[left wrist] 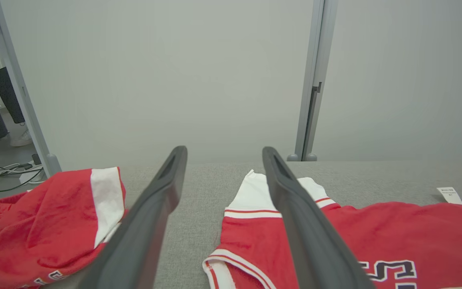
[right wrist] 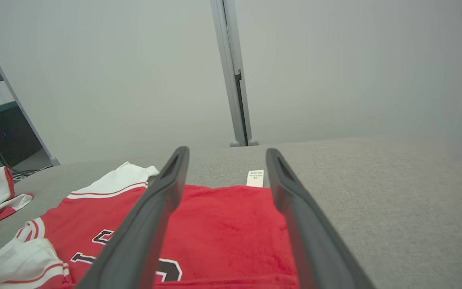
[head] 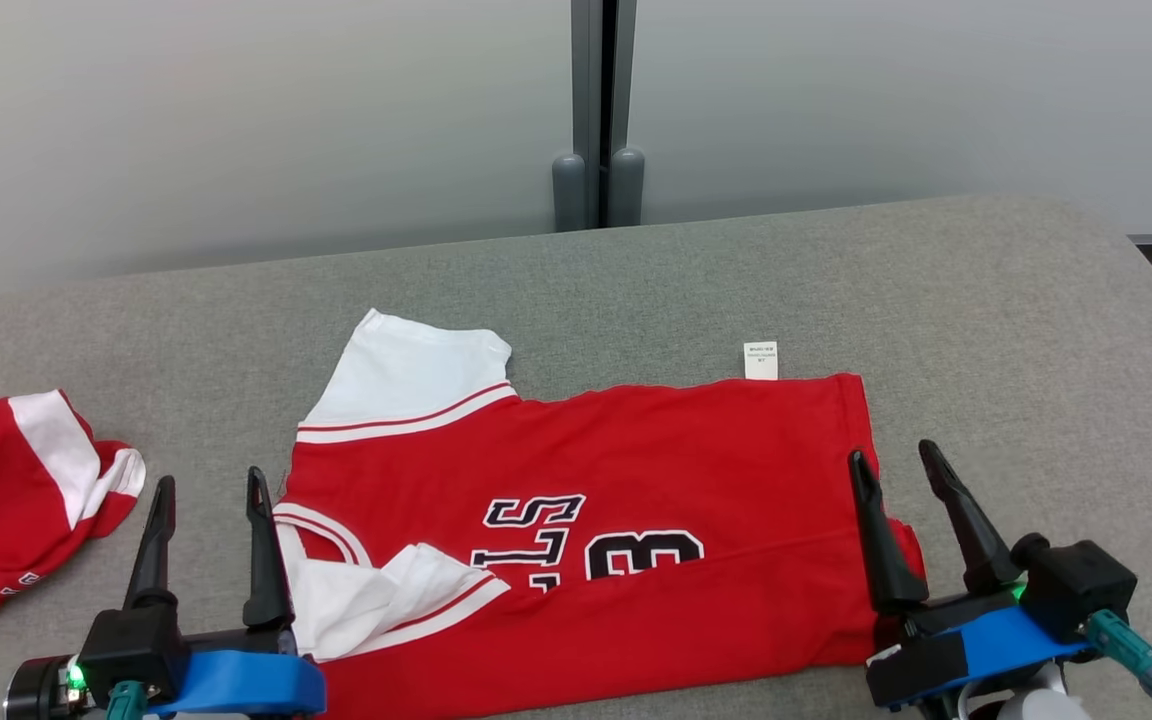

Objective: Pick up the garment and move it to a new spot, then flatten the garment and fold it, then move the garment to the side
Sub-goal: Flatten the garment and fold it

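A red jersey (head: pixel 586 480) lies spread sideways on the gray padded table (head: pixel 936 290), collar (head: pixel 321 530) toward the robot's left and hem toward its right. Its near edge runs off the bottom of the head view, so the full outline cannot be seen. The far sleeve (head: pixel 406 370), white with red stripes, lies flat, while the near sleeve (head: pixel 376 590) is folded back over the chest and covers part of the front. The dark, white-edged lettering (head: pixel 586 540) is half lost under a crease in the cloth and cannot be read whole. A white care label (head: pixel 760 360) sticks out past the far edge, its print too small to make out. The left gripper (head: pixel 211 478) stands just beside the collar with its fingers spread apart and nothing between them. The right gripper (head: pixel 890 450) is likewise released and empty at the hem corner; its inner finger overlaps the red cloth in the head view, but it is above the fabric and does not touch it. A second garment (head: pixel 16 500), red and white and crumpled, sits well apart at the table's left end, cut off by the picture's edge. Behind the table rise pale wall panels (head: pixel 236 120) joined at a gray post (head: pixel 596 110).
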{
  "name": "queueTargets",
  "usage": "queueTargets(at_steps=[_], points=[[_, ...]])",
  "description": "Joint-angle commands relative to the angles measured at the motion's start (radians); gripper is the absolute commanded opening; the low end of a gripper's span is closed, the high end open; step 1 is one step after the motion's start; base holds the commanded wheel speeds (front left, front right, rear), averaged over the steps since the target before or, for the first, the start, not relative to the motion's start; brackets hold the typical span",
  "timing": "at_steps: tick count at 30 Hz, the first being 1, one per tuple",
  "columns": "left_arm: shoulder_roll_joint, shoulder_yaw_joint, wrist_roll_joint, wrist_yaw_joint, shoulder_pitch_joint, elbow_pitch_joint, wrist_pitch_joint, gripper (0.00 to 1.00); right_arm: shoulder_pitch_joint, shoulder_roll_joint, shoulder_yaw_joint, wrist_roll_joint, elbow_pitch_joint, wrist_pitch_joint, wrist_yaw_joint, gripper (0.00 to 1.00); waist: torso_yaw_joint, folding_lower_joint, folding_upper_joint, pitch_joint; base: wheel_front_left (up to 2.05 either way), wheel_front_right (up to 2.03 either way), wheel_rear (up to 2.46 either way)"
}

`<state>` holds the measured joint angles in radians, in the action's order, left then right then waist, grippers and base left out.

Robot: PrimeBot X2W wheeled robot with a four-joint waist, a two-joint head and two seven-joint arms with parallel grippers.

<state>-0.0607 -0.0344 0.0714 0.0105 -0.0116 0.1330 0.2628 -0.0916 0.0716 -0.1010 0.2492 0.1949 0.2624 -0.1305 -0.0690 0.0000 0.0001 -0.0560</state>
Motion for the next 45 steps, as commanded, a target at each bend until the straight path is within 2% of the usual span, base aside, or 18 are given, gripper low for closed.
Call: queueTargets(at_steps=[1,14,32,38,45], points=[[0.001,0.003,-0.007,0.002,0.023,0.004,0.002,1.00,0.015,-0.006,-0.001,-0.003,-0.008,0.003,0.000,1.00,0.001,0.0000,-0.0001,-0.002,0.00,0.00,0.00],[0.008,-0.004,-0.010,0.010,-0.002,0.038,0.002,1.00,0.071,-0.021,0.009,-0.034,-0.017,0.003,0.000,1.00,0.007,0.0000,-0.0001,0.001,0.00,0.00,0.00],[0.010,-0.013,-0.019,0.018,0.016,0.060,0.002,1.00,0.045,-0.022,0.024,-0.057,0.013,0.003,0.000,1.00,0.010,0.0000,-0.0001,-0.001,0.00,0.00,0.00],[-0.028,-0.023,-0.027,0.049,0.119,0.079,0.002,1.00,-0.033,0.005,0.057,-0.067,0.038,0.003,0.000,1.00,0.013,0.0000,-0.0001,-0.030,0.00,0.00,0.00],[-0.104,0.003,-0.022,0.095,0.376,0.193,0.002,1.00,-0.211,0.082,0.029,-0.049,0.122,-0.010,0.000,1.00,-0.002,0.0000,-0.0001,-0.110,0.00,0.00,0.00]])
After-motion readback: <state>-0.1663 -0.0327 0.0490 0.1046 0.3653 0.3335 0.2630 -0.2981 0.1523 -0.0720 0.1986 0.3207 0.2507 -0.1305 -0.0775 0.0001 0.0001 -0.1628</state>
